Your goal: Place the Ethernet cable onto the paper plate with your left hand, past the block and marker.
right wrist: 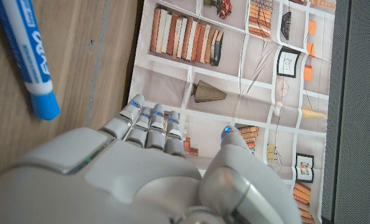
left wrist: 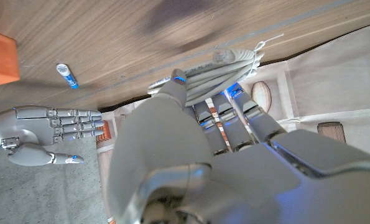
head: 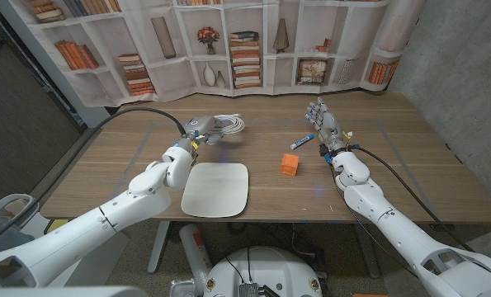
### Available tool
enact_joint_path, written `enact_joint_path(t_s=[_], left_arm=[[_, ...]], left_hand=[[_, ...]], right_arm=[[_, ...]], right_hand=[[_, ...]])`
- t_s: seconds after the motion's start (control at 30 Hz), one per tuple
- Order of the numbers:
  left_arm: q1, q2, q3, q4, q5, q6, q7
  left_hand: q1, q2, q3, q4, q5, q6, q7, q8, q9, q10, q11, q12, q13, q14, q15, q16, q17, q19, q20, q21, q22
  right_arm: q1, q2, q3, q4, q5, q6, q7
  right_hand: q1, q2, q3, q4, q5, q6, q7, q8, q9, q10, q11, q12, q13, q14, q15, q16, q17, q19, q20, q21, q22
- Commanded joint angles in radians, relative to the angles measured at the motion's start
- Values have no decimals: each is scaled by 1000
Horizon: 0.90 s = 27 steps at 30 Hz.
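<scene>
Now left hand grips one Ethernet cable.

Left hand gripping Ethernet cable

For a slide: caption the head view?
Left hand on coiled Ethernet cable beyond the paper plate.

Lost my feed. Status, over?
Left hand gripping cable at far edge. Right hand open, idle. Plate bare; block, marker off to its right.
</scene>
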Motion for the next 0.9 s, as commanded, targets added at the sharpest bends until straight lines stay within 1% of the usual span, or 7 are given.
enact_joint_path(t_s=[0.03, 0.13, 0.33, 0.63, 0.9], left_arm=[[53, 12, -30, -45, 5, 8, 22], [73, 17, -44, -53, -11, -4, 32], [89, 24, -45, -75, 3, 9, 30], [120, 32, -54, -102, 8, 3, 41], [144, 39, -64, -126, 19, 7, 46]], left_hand=[[4, -4, 6, -2, 3, 12, 1, 3, 3, 5, 0, -1, 2, 11, -124, -5, 3, 3, -41, 8, 5], [4, -4, 6, -2, 3, 13, 1, 2, 3, 6, 0, -1, 2, 11, -125, -5, 3, 3, -41, 8, 5], [3, -5, 7, 0, 3, 14, -1, 0, 3, 9, -1, -1, 2, 12, -125, -5, 3, 3, -40, 9, 5], [3, -5, 9, 0, 3, 16, 2, -1, 3, 8, -1, -3, 2, 12, -122, -6, 4, 3, -40, 10, 5], [5, -5, 11, -1, 3, 15, -2, -4, 3, 8, -2, -4, 2, 15, -125, -5, 4, 2, -40, 10, 5]], right_arm=[[8, 2, 0, 5, 0, 4, 7], [8, 3, 0, 5, 2, 7, 9], [3, -3, 3, -2, 3, 5, 10], [-4, -13, 9, -15, 7, 1, 10], [-6, -14, 13, -14, 12, 4, 14]], right_hand=[[4, 4, 6, -6, -2, 5, -1, -3, 5, 10, -2, 1, 5, 7, 1, -4, 4, 8, -10, -5, 2], [4, 4, 5, -6, -2, 5, -1, -3, 5, 9, -1, 1, 5, 8, 1, -4, 4, 8, -10, -6, 2], [4, 4, 5, -6, -2, 5, 0, -2, 5, 8, -1, 1, 5, 7, 1, -4, 4, 8, -10, -7, 2], [3, 4, 5, -7, -2, 5, 0, -3, 5, 10, -1, 1, 5, 8, 2, -4, 4, 9, -11, -8, 2], [3, 4, 5, -7, -2, 6, 0, -2, 5, 10, -1, 1, 5, 8, 1, -4, 4, 9, -10, -10, 2]])
